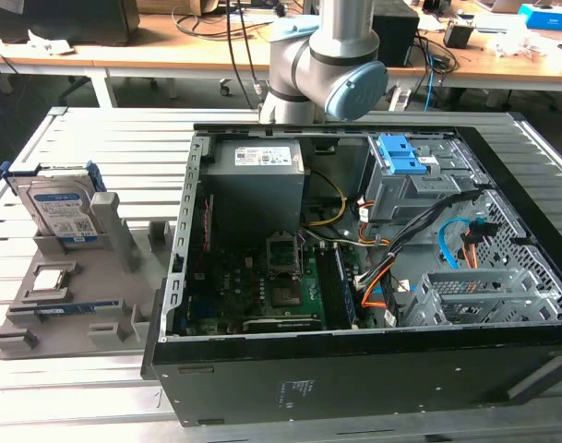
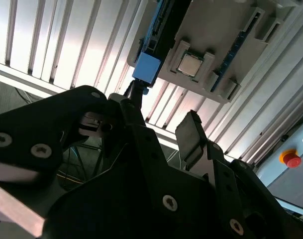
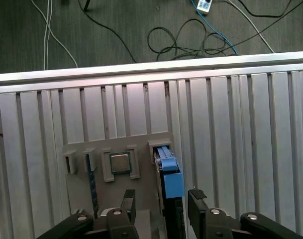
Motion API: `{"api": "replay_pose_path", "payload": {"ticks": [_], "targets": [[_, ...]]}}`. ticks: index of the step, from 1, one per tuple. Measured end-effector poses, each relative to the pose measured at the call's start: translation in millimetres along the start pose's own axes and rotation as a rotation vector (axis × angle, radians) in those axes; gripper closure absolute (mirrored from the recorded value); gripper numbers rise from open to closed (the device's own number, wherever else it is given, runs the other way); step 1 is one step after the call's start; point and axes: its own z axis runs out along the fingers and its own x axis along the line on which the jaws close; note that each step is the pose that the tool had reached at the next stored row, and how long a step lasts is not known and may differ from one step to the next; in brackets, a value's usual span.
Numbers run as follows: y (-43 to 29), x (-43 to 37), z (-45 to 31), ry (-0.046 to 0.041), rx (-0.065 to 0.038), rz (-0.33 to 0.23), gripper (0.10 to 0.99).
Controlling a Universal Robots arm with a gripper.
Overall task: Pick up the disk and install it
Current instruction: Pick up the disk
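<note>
The disk (image 1: 64, 208) stands upright in a grey holder (image 1: 87, 305) on the exterior view's left, its white-and-blue label facing the camera and a blue bracket around it. In the first wrist view the disk (image 3: 170, 174) is seen edge-on from above. My gripper (image 3: 162, 201) is open above it, one finger on each side of its line and clear of it. In the second wrist view the gripper (image 2: 161, 124) is again open, with the bracket's blue end (image 2: 147, 67) beyond the fingertips (image 2: 191, 132).
An open computer case (image 1: 354, 258) lies on the slatted metal table (image 1: 96, 129), with a grey drive bay topped by a blue latch (image 1: 400, 157). The holder also carries a square chip (image 3: 120, 162) and a memory stick (image 3: 91, 184). Cables lie on the floor (image 3: 191, 35) past the table edge.
</note>
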Motion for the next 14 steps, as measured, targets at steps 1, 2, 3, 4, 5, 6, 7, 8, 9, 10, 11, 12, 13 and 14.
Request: {"api": "replay_pose_path", "payload": {"ticks": [1, 2, 3, 4, 5, 6, 7, 8, 9, 10, 11, 12, 13, 14], "targets": [[0.1, -2.3, 0.1, 0.0000, 0.000, 0.000, 0.545], [0.1, -4.5, 0.1, 0.0000, 0.000, 0.000, 0.545], [0.2, -7.5, 0.1, 0.0000, 0.000, 0.000, 0.545], [0.2, -9.5, 0.0, 0.0000, 0.000, 0.000, 0.545], [0.3, -11.5, 0.0, 0.0000, 0.000, -0.001, 0.545], [0.3, -13.1, 0.0, 0.0000, 0.000, -0.001, 0.545], [0.3, -15.5, 0.1, 0.0000, 0.000, -0.001, 0.545], [0.5, -18.1, 0.1, -0.0001, 0.000, -0.001, 0.545], [0.5, -19.7, 0.1, 0.0000, 0.000, -0.001, 0.545], [0.6, -20.8, 0.1, 0.0000, 0.000, -0.001, 0.545], [0.6, -22.9, 0.2, -0.0001, 0.000, -0.001, 0.545], [0.5, -23.8, 0.3, 0.0001, 0.000, -0.001, 0.545], [0.4, -24.4, 0.7, 0.0008, 0.000, -0.001, 0.545], [0.1, -24.5, 2.0, 0.0012, 0.000, -0.001, 0.545]]}}
